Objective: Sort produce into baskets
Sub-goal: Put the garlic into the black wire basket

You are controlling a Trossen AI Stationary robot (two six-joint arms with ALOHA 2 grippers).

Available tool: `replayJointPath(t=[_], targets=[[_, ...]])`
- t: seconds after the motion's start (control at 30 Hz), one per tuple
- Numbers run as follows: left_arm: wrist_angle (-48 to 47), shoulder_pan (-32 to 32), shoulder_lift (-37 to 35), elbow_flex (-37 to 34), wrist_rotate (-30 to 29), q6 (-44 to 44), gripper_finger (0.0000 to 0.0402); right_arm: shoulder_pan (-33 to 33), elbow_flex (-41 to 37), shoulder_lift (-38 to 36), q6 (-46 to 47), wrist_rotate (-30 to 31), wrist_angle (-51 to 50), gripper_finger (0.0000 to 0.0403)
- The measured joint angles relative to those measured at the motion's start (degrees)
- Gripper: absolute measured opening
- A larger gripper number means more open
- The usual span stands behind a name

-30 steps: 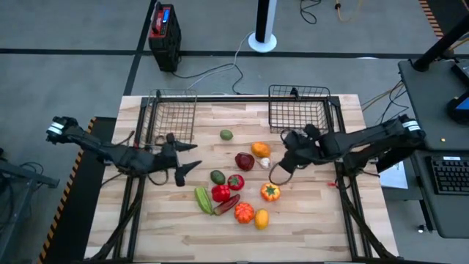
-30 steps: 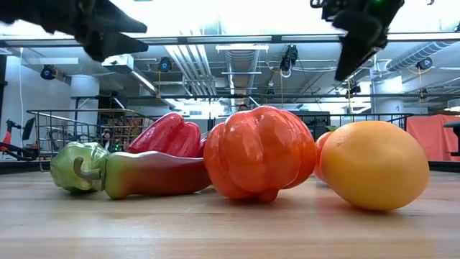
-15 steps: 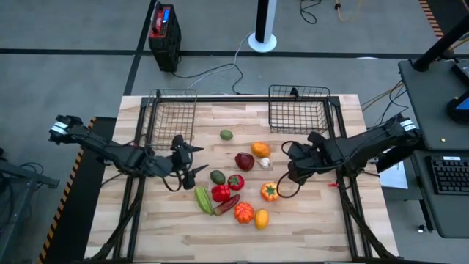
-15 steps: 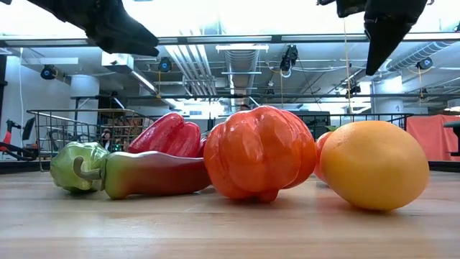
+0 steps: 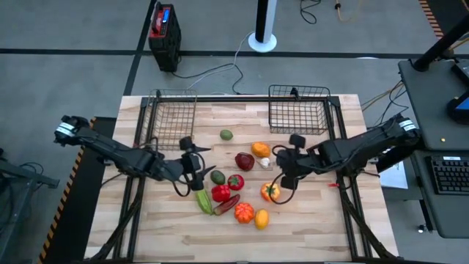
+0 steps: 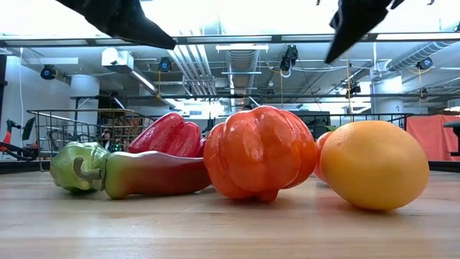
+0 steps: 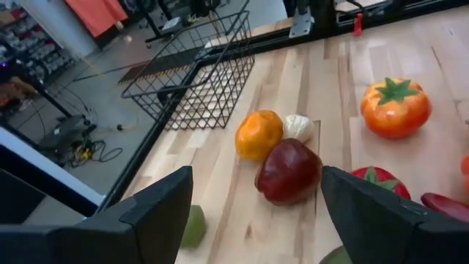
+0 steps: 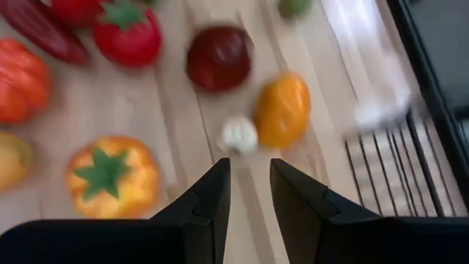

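Baskets come to two: we count one black wire basket (image 5: 168, 114) at ten o'clock on the table (image 5: 308, 227) and a second basket (image 5: 299, 108) at one o'clock, neither with anything visible inside. Produce we count at twelve pieces, all loose on the wood around the centre: a green lime-like piece (image 5: 226, 135) at twelve o'clock, an orange fruit (image 5: 260, 149), a tiny white garlic (image 5: 264, 163), a maroon piece (image 5: 245, 161), a dark green one (image 5: 218, 177), a red tomato (image 5: 235, 182), a red pepper (image 5: 220, 193), a light green pepper (image 5: 203, 199), a dark red chili (image 5: 228, 204), an orange pumpkin-like piece (image 5: 244, 213), a yellow lemon (image 5: 261, 218) and an orange tomato with green top (image 5: 270, 192).

Our left gripper (image 5: 192, 163) hovers at nine o'clock of the pile, fingers spread wide and holding nothing. Since a second ago it has slid inward from the left basket's front edge toward the dark green piece.

Our right gripper (image 5: 287, 176) hangs at three o'clock, high over the table, fingers drawn nearly together around nothing. It has swung out and back again over the same second.

A black box with a red top (image 5: 164, 27) stands off the table at eleven o'clock, cables trailing from it.
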Motion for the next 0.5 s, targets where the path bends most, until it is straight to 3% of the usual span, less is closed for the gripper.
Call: replayJointPath(t=[0.23, 0.5], targets=[[0.3, 0.1, 1.2, -0.4, 0.0, -0.4, 0.0284, -0.8, -3.4, 0.0, -8.0, 0.5, 13.4, 0.0109], [0.7, 0.7, 1.7, -0.1, -0.1, -0.8, 0.0284, -2.0, -5.4, 0.0, -8.0, 0.6, 16.5, 0.0226]])
